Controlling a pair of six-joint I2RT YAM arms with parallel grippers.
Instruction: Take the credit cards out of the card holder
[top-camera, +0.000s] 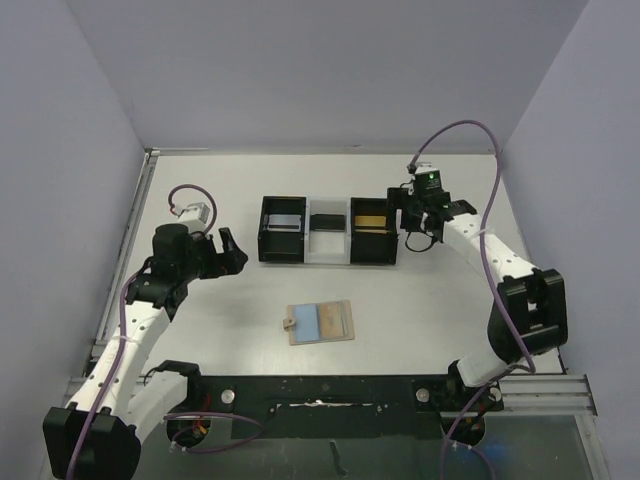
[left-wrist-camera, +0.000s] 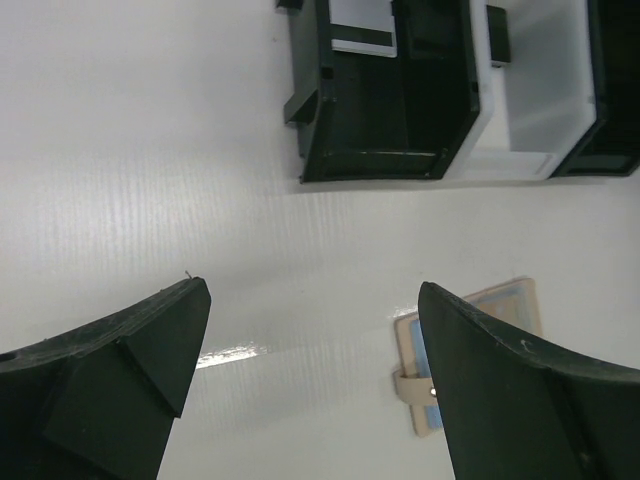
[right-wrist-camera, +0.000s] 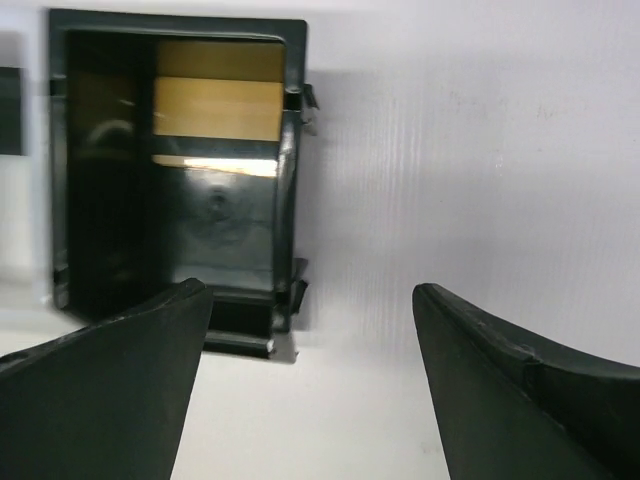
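The tan card holder (top-camera: 343, 323) lies flat on the table in front of the tray, with a light blue-grey credit card (top-camera: 318, 321) showing on it. In the left wrist view the holder (left-wrist-camera: 402, 334) and the card (left-wrist-camera: 423, 350) are partly hidden behind my right-hand finger. My left gripper (top-camera: 234, 251) is open and empty, left of and apart from the holder; it also shows in the left wrist view (left-wrist-camera: 312, 300). My right gripper (top-camera: 412, 231) is open and empty beside the tray's right end, over bare table in the right wrist view (right-wrist-camera: 310, 295).
A black-and-white three-compartment tray (top-camera: 263, 232) stands behind the holder. Its left compartment holds a pale card (top-camera: 284, 222) and its right compartment a gold card (top-camera: 368, 218), which also shows in the right wrist view (right-wrist-camera: 215, 105). Walls enclose the table on three sides.
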